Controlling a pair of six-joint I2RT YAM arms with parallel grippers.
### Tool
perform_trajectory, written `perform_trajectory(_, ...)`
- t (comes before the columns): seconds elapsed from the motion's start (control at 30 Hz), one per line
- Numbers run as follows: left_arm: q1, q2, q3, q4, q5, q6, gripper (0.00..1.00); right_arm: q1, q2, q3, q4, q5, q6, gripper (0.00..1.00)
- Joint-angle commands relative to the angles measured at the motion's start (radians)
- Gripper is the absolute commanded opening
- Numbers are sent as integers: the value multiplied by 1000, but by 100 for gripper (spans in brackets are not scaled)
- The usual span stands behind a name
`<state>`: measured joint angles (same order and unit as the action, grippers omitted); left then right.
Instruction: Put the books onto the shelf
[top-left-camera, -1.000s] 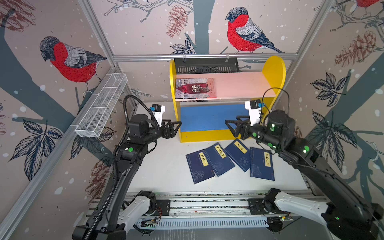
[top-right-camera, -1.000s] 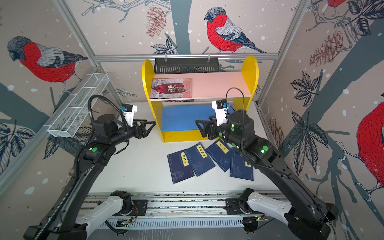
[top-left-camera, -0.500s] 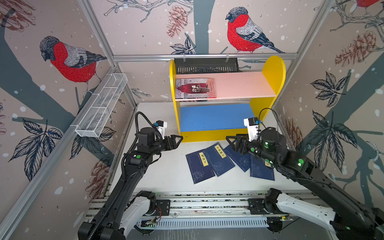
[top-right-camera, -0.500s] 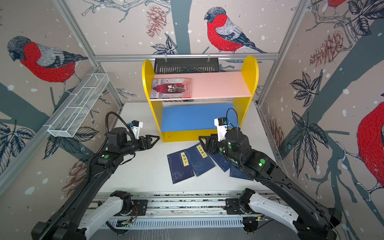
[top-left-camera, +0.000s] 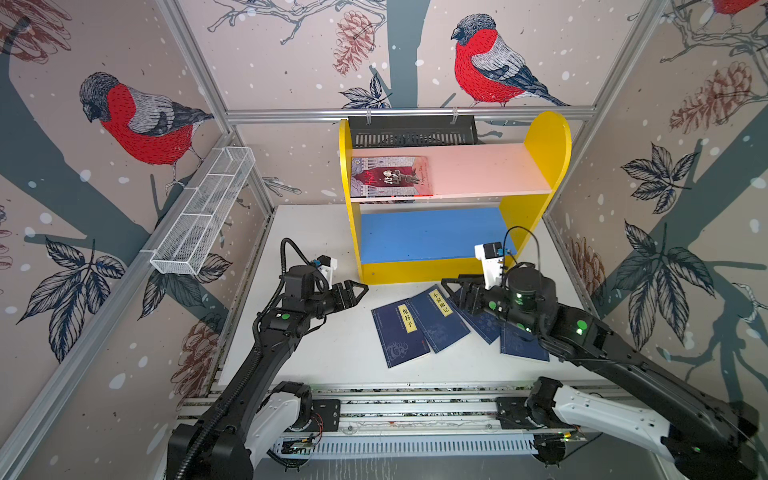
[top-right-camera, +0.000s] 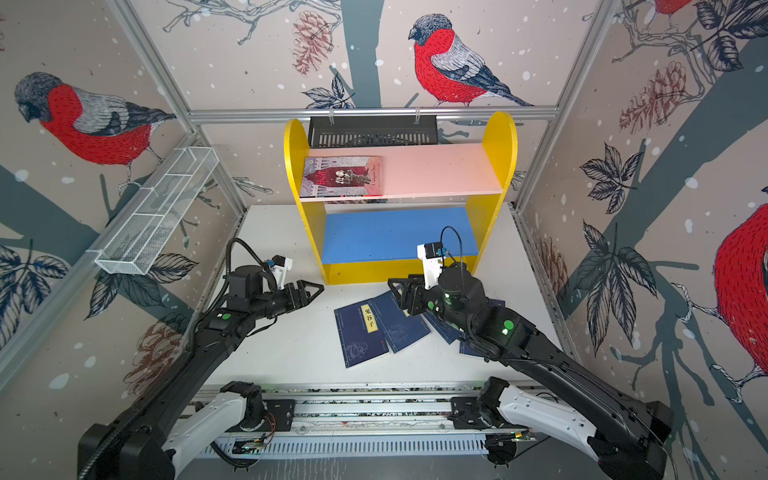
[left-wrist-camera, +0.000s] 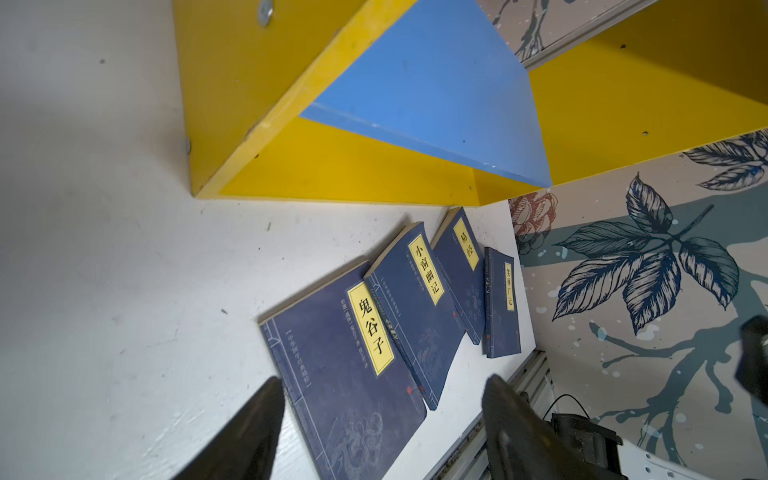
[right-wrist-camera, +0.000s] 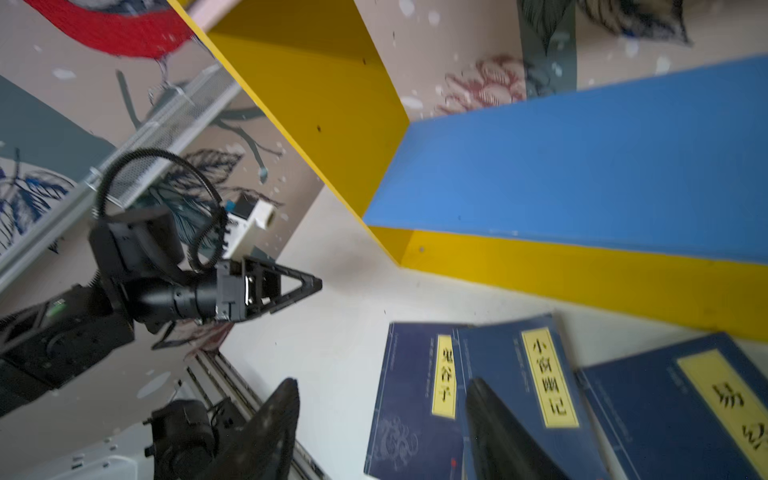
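Several navy books with yellow title labels lie fanned on the white table in front of the shelf (top-left-camera: 544, 141), the leftmost one (top-left-camera: 399, 332) nearest my left arm. A red and grey book (top-left-camera: 390, 176) lies flat at the left end of the pink upper board. The blue lower board (top-left-camera: 428, 232) is bare. My left gripper (top-left-camera: 361, 289) hovers open just left of the books, empty; in its wrist view the gripper (left-wrist-camera: 383, 380) frames the leftmost book (left-wrist-camera: 345, 361). My right gripper (top-left-camera: 451, 286) is open high over the right-hand books, hiding parts of them; its wrist view shows the gripper (right-wrist-camera: 382, 381) holding nothing.
A white wire mesh basket (top-left-camera: 203, 220) hangs on the left wall. A black slotted tray (top-left-camera: 411, 131) hangs on the rear rail behind the shelf. The arms' base rail (top-left-camera: 415, 407) runs along the table's front edge. Patterned walls close in on both sides.
Both arms have dropped from shelf height toward the table. The right gripper now sits over the navy books, its jaws slightly narrower. No book has moved.
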<state>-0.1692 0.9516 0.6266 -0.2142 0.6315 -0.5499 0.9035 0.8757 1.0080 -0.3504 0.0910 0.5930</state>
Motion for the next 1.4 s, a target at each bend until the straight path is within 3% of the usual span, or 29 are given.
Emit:
perform_trajectory(0.0,2,11,44,26,44,113,76,2,59,139,10,134,-153,70)
perform_trajectory(0.23,2,32,170,-49,55,285,76,-37,335,474,-63,231,-368,79)
perform_trajectory(0.5,2,24,200,-62,50,320,76,-155,535,696,-104,201,-450,81)
perform_trajectory(0.87,2,22,186,-60,60,325,76,-183,612,767,-121,145,-486,81)
perform_trajectory(1.37,1,38,182,-50,62,322,76,-189,656,807,-158,161,-499,81)
